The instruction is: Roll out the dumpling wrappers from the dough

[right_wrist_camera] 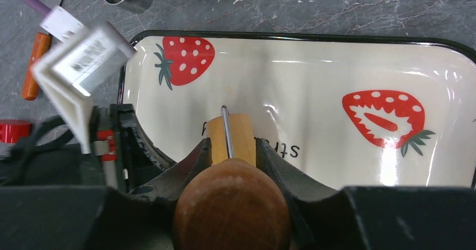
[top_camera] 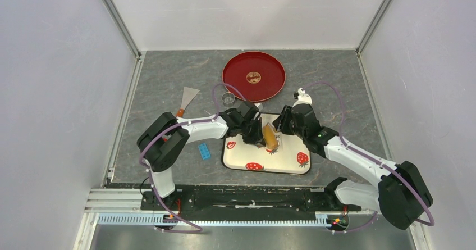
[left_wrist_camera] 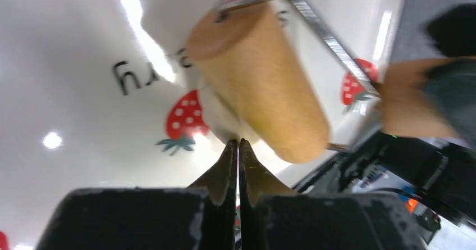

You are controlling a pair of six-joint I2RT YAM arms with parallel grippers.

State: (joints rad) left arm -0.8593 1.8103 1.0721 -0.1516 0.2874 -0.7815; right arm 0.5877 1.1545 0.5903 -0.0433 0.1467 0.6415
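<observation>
A white tray [top_camera: 286,157] with strawberry prints lies in the middle of the table. On it stands a wooden roller [top_camera: 270,136] in a metal frame. My right gripper [top_camera: 283,123] is shut on the roller's brown handle [right_wrist_camera: 231,205], and the drum [right_wrist_camera: 238,135] shows just past the fingertips. Under the drum's near end lies a pale dumpling wrapper [left_wrist_camera: 222,118], mostly hidden by the roller [left_wrist_camera: 264,81]. My left gripper [left_wrist_camera: 238,143] is shut, with its tips pinched on the wrapper's near edge.
A round red plate [top_camera: 253,76] sits behind the tray. A metal ring [top_camera: 227,98] and a scraper [top_camera: 188,98] with an orange handle lie at the back left. A small blue piece [top_camera: 204,150] lies left of the tray. White walls close in both sides.
</observation>
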